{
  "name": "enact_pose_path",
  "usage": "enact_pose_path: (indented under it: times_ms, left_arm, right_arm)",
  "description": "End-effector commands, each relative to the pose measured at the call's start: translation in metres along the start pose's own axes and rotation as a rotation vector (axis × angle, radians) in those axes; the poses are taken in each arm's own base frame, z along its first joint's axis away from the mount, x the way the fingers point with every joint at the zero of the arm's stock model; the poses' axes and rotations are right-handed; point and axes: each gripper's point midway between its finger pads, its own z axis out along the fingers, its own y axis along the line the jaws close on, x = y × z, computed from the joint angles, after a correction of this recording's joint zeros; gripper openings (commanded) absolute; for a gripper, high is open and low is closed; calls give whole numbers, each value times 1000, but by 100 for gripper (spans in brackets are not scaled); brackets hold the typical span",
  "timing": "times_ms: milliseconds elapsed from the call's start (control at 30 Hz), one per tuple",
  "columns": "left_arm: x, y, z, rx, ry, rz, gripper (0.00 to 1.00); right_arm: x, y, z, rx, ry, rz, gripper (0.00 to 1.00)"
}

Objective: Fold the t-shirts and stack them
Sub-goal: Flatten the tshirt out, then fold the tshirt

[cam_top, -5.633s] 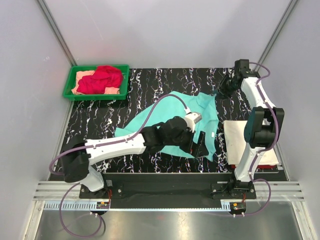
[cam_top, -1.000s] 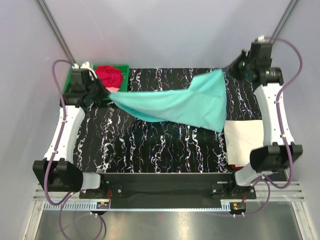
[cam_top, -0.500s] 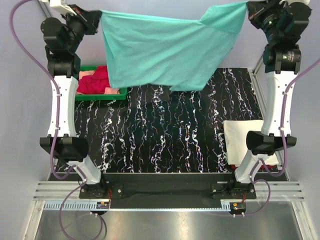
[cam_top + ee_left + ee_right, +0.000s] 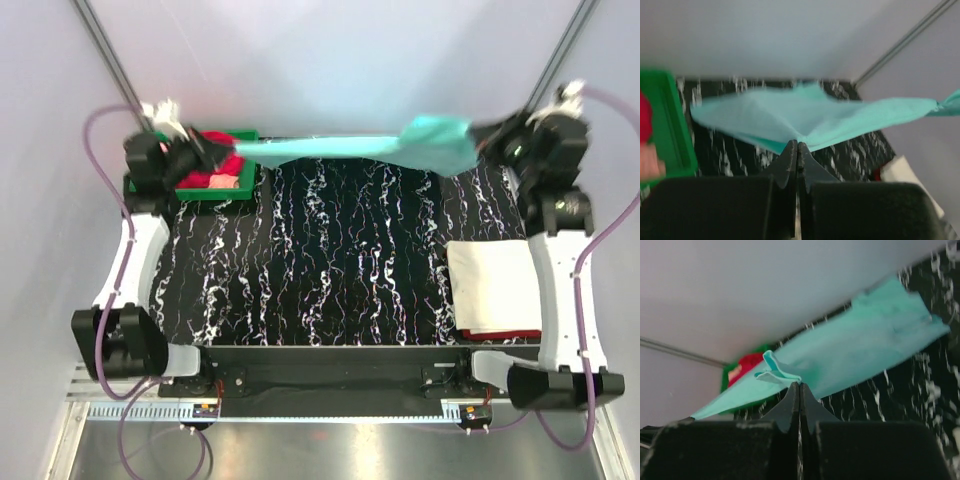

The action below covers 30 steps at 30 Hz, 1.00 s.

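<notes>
Two clamps on it: left gripper (image 4: 207, 154) and right gripper (image 4: 483, 135) each pinch an opposite end of the mint-teal t-shirt (image 4: 380, 147), strung taut in midair over the far edge of the table (image 4: 330, 260), and it looks light and floppy, so grab corners.

Both end effectors (image 4: 797, 144) (image 4: 800, 385) clamped (arms spread wide).
</notes>
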Motion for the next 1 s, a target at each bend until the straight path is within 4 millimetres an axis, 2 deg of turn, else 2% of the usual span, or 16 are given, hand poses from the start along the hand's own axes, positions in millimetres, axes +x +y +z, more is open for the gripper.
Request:
enact_pose_path:
  times_ms: [0, 33, 67, 100, 133, 167, 200, 233, 267, 300, 333, 367, 433, 633, 800, 967]
  left_arm:
    - [71, 2, -51, -40, 124, 31, 0]
    - [86, 9, -62, -85, 148, 19, 0]
    - [107, 21, -74, -154, 191, 4, 0]
    - [116, 19, -90, -182, 193, 19, 0]
    - [150, 45, -110, -335, 273, -33, 0]
    - [164, 55, -124, -419, 296, -63, 0]
    - [175, 61, -137, -479, 311, -83, 0]
    - [201, 72, -152, -546, 363, -126, 0]
    - [215, 85, -168, -675, 372, -198, 0]
    - [219, 86, -173, -726, 367, -195, 0]
    - [207, 86, -179, -766, 328, -184, 0]
    - [198, 94, -191, -895, 273, -247, 0]
    - [203, 109, -212, -1063, 297, -310, 0]
    - [233, 121, -217, -1134, 366, -399, 0]
    - [248, 120, -212, -1089, 408, -416, 0]
    - [254, 116, -192, -973, 469, -402, 0]
  right_arm:
    - [106, -51, -47, 152, 267, 95, 0]
    - [127, -62, -59, 180, 322, 112, 0]
    - [165, -87, -75, 254, 425, 150, 0]
    - [173, -90, -96, 259, 442, 159, 0]
    - [187, -96, -108, 280, 483, 171, 0]
    - [212, -111, -126, 333, 568, 191, 0]
    - [221, -111, -141, 327, 604, 200, 0]
    - [231, -116, -153, 347, 643, 210, 0]
    - [251, -128, -170, 398, 719, 230, 0]
    - [260, -125, -183, 378, 758, 247, 0]
    - [268, -128, -192, 390, 795, 253, 0]
    - [280, -134, -205, 412, 848, 258, 0]
    - [285, -138, -215, 422, 872, 240, 0]
    - [316, -155, -227, 462, 1052, 240, 0]
    - [319, -157, -229, 459, 1042, 247, 0]
    - [325, -159, -225, 455, 1054, 264, 0]
